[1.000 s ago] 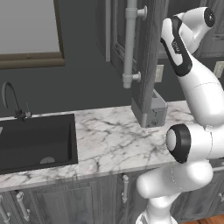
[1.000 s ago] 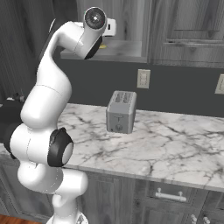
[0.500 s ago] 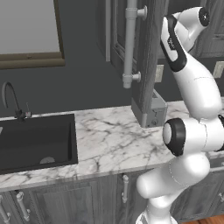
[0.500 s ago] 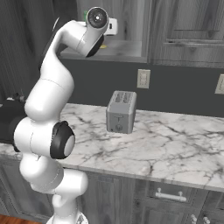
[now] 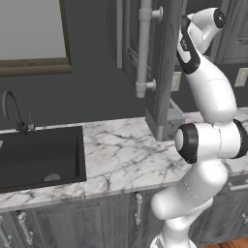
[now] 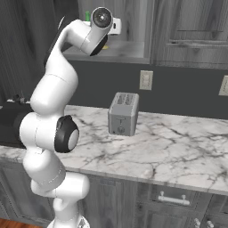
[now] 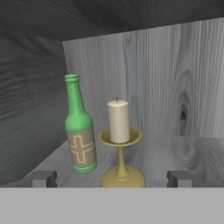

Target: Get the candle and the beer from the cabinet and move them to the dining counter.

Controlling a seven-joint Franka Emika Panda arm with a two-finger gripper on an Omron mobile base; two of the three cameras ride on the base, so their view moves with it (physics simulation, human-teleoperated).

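Note:
Inside the open cabinet (image 7: 175, 87) the green beer (image 7: 80, 127) stands upright on the shelf at the left. The cream candle (image 7: 118, 121) on its brass holder stands just right of the beer, close beside it. My gripper (image 7: 111, 179) is open, level with the shelf and a short way in front of the candle, its fingertips (image 7: 43, 178) wide apart with nothing between them. From the right base view my hand (image 6: 114, 26) reaches into the cabinet (image 6: 127, 49), and the beer's top (image 6: 87, 15) peeks out behind the wrist. The dining counter is out of view.
The cabinet's open door (image 5: 162, 72) with its long silver handle (image 5: 144, 43) hangs just left of my arm. A grey toaster (image 6: 122, 113) sits on the marble worktop (image 6: 178, 147) below. A black sink (image 5: 38, 155) and faucet (image 5: 12, 111) lie to the left.
The arm has straightened slightly and the hand has edged toward the cabinet opening. The gripper has stayed open.

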